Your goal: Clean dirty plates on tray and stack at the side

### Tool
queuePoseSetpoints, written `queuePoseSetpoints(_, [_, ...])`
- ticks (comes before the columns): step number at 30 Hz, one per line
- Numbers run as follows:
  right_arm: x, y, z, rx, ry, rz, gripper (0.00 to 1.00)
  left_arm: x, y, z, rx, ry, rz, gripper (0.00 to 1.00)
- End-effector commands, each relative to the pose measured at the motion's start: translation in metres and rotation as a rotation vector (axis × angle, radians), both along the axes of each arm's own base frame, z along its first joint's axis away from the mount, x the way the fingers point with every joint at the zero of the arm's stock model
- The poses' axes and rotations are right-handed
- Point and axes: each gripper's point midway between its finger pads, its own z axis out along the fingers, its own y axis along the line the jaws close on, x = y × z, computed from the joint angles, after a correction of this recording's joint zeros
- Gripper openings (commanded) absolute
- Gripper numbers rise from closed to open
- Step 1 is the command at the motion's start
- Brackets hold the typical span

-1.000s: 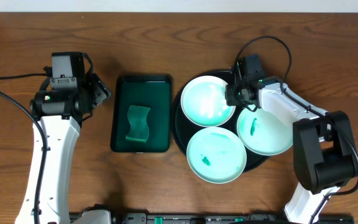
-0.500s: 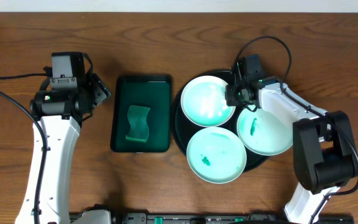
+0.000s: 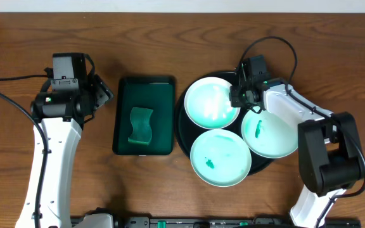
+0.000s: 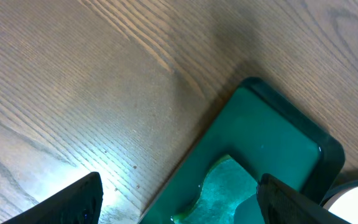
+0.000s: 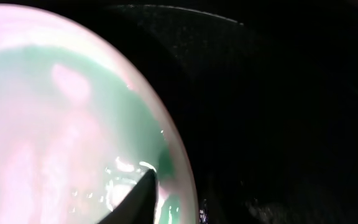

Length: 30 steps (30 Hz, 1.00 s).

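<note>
Three pale green-white plates lie on the round black tray (image 3: 183, 132): a far-left one (image 3: 211, 104), a near one (image 3: 220, 158) with green smears, and a right one (image 3: 272, 134) with a green mark. My right gripper (image 3: 238, 96) sits at the far-left plate's right rim. In the right wrist view one finger lies inside that plate (image 5: 61, 124) and the gripper (image 5: 176, 196) straddles its rim, with the other finger lost against the dark tray (image 5: 278, 93). My left gripper (image 3: 103, 95) is open and empty, left of the tray.
A dark green rectangular tray (image 3: 120, 114) holding a green sponge (image 3: 140, 125) lies left of the black tray. In the left wrist view my open fingers (image 4: 179, 193) frame that tray's corner (image 4: 272, 124) and the sponge (image 4: 225, 183). Bare wooden table surrounds everything.
</note>
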Motion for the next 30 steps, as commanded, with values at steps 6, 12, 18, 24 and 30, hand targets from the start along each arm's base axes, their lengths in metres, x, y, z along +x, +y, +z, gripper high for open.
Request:
queuePoseSetpoints(6, [-0.003,0.000,-0.010,-0.013,0.017,-0.002,0.01,0.001,0.002,0.003,0.001,-0.006,0.014,0.80])
queuePoseSetpoints(12, [0.001,-0.007,-0.001,-0.007,0.000,-0.021,0.01,0.001,0.002,0.003,0.001,-0.006,0.014,0.80])
queuePoseSetpoints(18, [0.000,-0.007,0.009,-0.004,-0.010,-0.022,0.01,0.001,0.002,0.003,0.001,-0.006,0.014,0.80])
queuePoseSetpoints(24, [0.000,-0.007,0.009,-0.004,-0.011,-0.022,0.01,0.001,0.002,0.003,0.001,-0.006,0.014,0.80])
queuePoseSetpoints(30, [-0.001,-0.008,0.009,-0.005,-0.008,-0.021,0.01,0.001,0.002,0.003,0.001,-0.006,0.014,0.80])
